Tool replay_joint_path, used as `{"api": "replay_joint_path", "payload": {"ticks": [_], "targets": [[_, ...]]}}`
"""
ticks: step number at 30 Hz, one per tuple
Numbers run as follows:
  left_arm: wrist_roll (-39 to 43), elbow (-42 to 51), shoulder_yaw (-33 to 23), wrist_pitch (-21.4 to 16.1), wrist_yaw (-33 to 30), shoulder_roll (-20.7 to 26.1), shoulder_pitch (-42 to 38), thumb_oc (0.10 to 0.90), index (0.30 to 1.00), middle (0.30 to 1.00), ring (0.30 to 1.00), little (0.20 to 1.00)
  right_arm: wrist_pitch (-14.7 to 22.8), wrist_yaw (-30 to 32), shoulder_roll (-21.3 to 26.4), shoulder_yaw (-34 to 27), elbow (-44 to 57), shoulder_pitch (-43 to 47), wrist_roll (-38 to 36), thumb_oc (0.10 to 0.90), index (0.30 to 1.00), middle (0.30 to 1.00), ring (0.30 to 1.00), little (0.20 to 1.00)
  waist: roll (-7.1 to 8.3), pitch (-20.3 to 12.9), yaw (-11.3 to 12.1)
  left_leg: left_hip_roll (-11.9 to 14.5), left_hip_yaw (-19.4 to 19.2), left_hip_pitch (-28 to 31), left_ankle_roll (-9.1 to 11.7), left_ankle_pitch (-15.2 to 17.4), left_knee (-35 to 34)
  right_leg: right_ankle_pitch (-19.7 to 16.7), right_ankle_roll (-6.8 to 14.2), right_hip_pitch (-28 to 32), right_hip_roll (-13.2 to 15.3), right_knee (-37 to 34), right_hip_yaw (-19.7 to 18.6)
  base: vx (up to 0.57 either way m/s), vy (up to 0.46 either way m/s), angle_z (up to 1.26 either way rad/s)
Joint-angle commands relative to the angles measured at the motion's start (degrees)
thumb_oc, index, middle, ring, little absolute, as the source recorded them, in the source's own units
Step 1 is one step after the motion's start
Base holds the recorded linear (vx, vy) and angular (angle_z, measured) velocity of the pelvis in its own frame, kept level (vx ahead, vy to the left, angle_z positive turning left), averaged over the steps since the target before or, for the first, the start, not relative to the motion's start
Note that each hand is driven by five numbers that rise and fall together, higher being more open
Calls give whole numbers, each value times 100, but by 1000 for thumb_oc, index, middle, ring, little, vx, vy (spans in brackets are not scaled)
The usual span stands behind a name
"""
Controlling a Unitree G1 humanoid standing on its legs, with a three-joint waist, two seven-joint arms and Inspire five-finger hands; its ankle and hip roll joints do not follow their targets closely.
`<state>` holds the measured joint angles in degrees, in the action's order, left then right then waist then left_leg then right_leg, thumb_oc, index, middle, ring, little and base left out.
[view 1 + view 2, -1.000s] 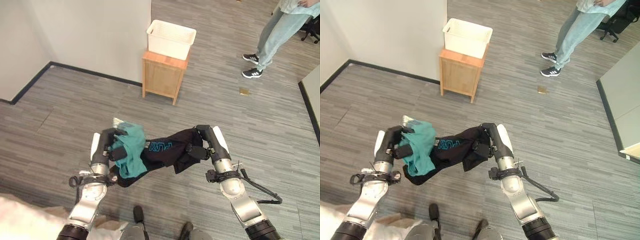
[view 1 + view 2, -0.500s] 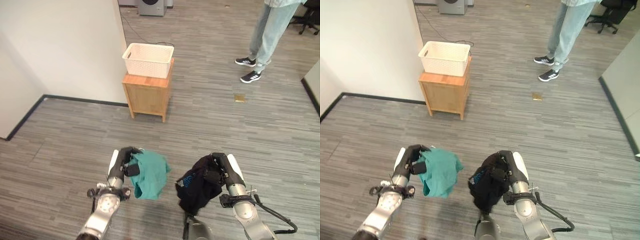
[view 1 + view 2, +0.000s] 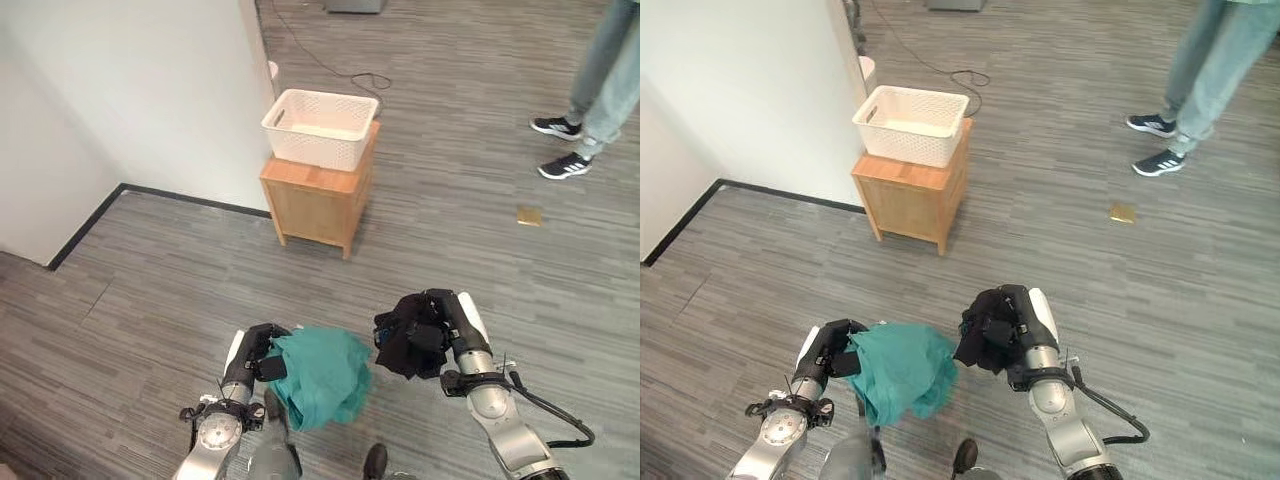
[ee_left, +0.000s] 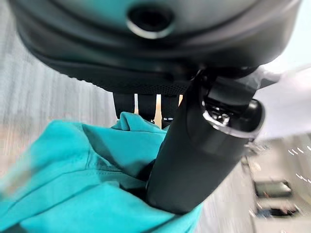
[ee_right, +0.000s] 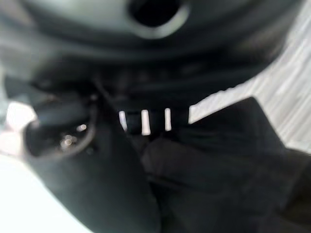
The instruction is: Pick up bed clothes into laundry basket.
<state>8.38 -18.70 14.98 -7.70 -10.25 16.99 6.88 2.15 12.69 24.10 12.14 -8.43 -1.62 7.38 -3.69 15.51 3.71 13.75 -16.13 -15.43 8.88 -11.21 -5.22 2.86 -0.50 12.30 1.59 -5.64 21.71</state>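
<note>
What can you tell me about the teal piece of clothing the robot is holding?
The teal garment is a soft, plain cloth with no print that can be seen, crumpled into loose folds. The left hand grips one bunched edge, with fingers and thumb curled round it, as the left wrist view shows close up. The rest hangs free above the grey floor, draping toward the robot's right. It hangs close beside the black garment in the right hand; whether the two touch is unclear.

silver-grey arms, dark left robot hand (image 3: 258, 352), dark right robot hand (image 3: 438, 328)
</note>
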Motion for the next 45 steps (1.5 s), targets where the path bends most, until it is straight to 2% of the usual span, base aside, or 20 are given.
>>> {"api": "replay_joint_path", "payload": {"ticks": [1,4,6,9,13,15,16,18,20,22,24,27,31,35,37,38,39,40,42,45], "targets": [[21,1006,-602,-678,-314,211,-278,400,300,300,300,300,656,153,223,-135,758,746,-122,400,300,300,300,300,-29,-92,91,74,-62,197,9,-13,69,498,724,380,593,64,-214,95,21,-17],[21,1007,-602,-678,-314,211,-278,400,300,300,300,300,656,153,223,-135,758,746,-122,400,300,300,300,300,-29,-90,93,75,-64,201,9,-13,68,498,724,381,593,64,-217,72,10,-38],[72,1032,-746,-652,-322,169,-88,400,300,300,300,300,623,52,149,-72,762,661,-108,400,300,300,300,300,-122,-229,250,175,-298,205,-4,-411,172,803,686,714,361,64,-348,635,117,-17],[195,998,-795,-580,-280,201,19,400,300,300,300,300,614,4,94,2,799,676,-63,400,300,300,300,300,32,-429,525,282,-540,127,-118,-581,229,1034,730,985,302,64,-482,530,148,-25],[207,936,-785,-543,-295,305,-101,400,300,300,300,300,647,-7,70,-28,1118,816,172,400,300,300,300,300,364,-619,728,71,-349,81,-302,-535,237,966,864,1162,473,205,-568,396,161,-15],[182,887,-746,-522,-295,417,-235,400,300,300,300,300,713,77,111,-149,1527,969,414,400,300,300,300,300,590,-638,747,-138,-383,187,-515,-347,298,681,1080,900,726,1119,-545,315,175,-3],[134,889,-715,-494,-352,466,-308,400,300,300,300,300,730,111,157,-276,1898,1011,580,400,300,300,300,300,682,-612,645,-280,-391,391,-657,-165,284,293,1242,568,916,1751,-601,242,197,11],[29,939,-677,-522,-404,532,-352,400,300,300,300,300,853,180,227,-511,2502,1073,705,400,300,300,300,300,743,-585,379,-532,-305,750,-828,143,179,-357,1408,30,1067,2778,-834,257,236,37],[-50,958,-658,-568,-438,568,-372,400,300,300,300,300,966,236,277,-802,2968,1097,741,400,300,300,300,300,623,-562,159,-570,-190,1099,-921,392,69,-571,1421,-632,1074,3488,-1003,262,200,55],[-74,958,-576,-606,-430,572,-400,400,300,300,300,300,1105,341,406,-1117,3379,1229,653,400,300,300,300,300,544,-482,-99,-618,61,1371,-905,532,23,-121,1237,-1084,855,3293,-1062,324,70,38],[-70,970,-491,-625,-339,575,-414,400,300,300,300,300,1224,464,553,-1352,3577,1463,526,400,300,300,300,300,533,-454,-261,-675,296,1493,-878,631,22,374,1039,-1233,510,2632,-1255,280,-19,38],[-6,841,-301,-648,-179,553,-415,400,300,300,300,300,1194,664,990,-1408,3473,2263,406,400,300,300,300,300,673,-558,-361,-888,705,1706,-846,936,22,364,873,-1326,176,1214,-1787,282,-64,66],[173,526,-126,-691,-113,666,-605,400,300,300,300,300,772,836,2016,-579,2474,4076,516,400,300,300,300,300,890,-730,-142,-930,905,1837,-747,1102,22,-211,903,-1272,321,302,-1658,172,-130,55],[461,449,-193,-758,-121,687,-526,400,300,300,300,300,451,971,2852,272,1096,5639,297,400,300,300,300,300,954,-857,54,-837,974,1991,-509,1126,179,-227,839,-904,365,64,-1363,143,-142,40],[614,474,-210,-752,-55,722,-485,400,300,300,300,300,377,1052,3263,625,477,6337,173,400,300,300,300,300,1003,-735,111,-755,1030,1579,-317,1211,1097,-104,715,-679,408,64,-1153,45,-170,62],[695,448,-211,-757,-76,821,-468,400,300,300,300,300,191,1086,3705,1023,-144,7032,222,400,300,300,300,300,1137,-584,297,-601,954,998,-131,827,2008,0,591,-477,485,64,-991,26,-139,65],[698,449,-234,-754,-76,771,-490,400,300,300,300,300,217,1106,3703,1185,-242,7221,196,400,300,300,300,300,1073,-576,238,-579,1004,903,-119,867,2128,1,580,-495,460,64,-960,70,-160,70],[756,361,-272,-745,-54,791,-390,400,300,300,300,300,82,1109,3804,1506,-783,7622,169,400,300,300,300,300,1131,-571,339,-462,728,722,-142,762,2185,95,552,-377,437,64,-817,120,-66,61],[767,343,-401,-713,-16,736,-199,400,300,300,300,300,53,1063,3889,1886,-1261,8010,130,400,300,300,300,300,1085,-658,390,-544,446,746,-237,793,1629,179,598,-299,406,64,-794,223,-13,43],[805,319,-551,-697,43,674,30,400,300,300,300,300,46,1020,3903,1909,-1561,8057,88,400,300,300,300,300,915,-756,426,-500,291,796,-236,513,894,324,670,-167,347,64,-723,225,74,25]]}}
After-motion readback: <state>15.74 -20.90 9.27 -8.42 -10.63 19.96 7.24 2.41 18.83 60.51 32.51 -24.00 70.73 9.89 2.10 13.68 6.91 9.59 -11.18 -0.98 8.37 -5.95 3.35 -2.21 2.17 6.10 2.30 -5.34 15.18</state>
